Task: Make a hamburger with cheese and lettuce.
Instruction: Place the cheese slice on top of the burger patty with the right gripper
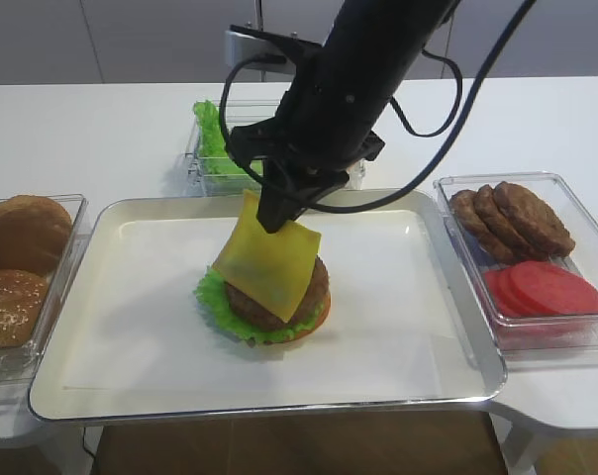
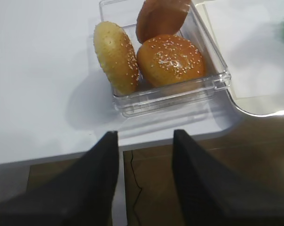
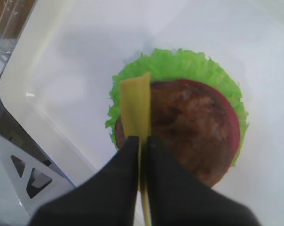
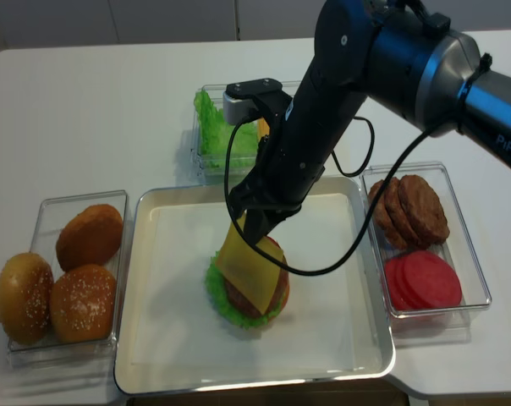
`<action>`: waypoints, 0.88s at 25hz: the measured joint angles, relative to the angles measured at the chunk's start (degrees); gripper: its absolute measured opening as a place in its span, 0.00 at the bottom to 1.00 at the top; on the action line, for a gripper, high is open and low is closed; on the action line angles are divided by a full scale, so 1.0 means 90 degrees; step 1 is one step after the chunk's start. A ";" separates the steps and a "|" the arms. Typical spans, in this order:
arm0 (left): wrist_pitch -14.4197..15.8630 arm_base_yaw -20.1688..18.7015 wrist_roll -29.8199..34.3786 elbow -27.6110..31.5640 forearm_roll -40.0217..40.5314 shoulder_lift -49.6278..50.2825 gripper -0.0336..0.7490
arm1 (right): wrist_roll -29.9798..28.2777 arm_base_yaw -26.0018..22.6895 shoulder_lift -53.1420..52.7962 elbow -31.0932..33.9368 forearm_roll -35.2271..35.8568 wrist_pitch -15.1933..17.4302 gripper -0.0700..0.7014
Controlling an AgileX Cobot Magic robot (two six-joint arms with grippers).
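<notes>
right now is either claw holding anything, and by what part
The right claw pinches the cheese by its upper edge; the left claw holds nothing.

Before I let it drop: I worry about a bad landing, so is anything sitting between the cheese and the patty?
Nothing visible. The right gripper pinches the cheese by its top edge; the slice hangs onto the bare patty of the hamburger.
</notes>
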 joint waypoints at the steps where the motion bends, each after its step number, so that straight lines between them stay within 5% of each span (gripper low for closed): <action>1: 0.0000 0.0000 0.0000 0.0000 0.0000 0.0000 0.41 | 0.0000 0.0000 0.0000 0.0000 -0.0015 -0.0013 0.19; 12: 0.0000 0.0000 0.0000 0.0000 0.0000 0.0000 0.41 | 0.0009 0.0000 0.0000 0.0000 -0.0110 -0.0141 0.58; 22: 0.0000 0.0000 0.0000 0.0000 0.0000 0.0000 0.41 | 0.0015 0.0000 0.0000 0.0000 -0.0465 -0.0261 0.75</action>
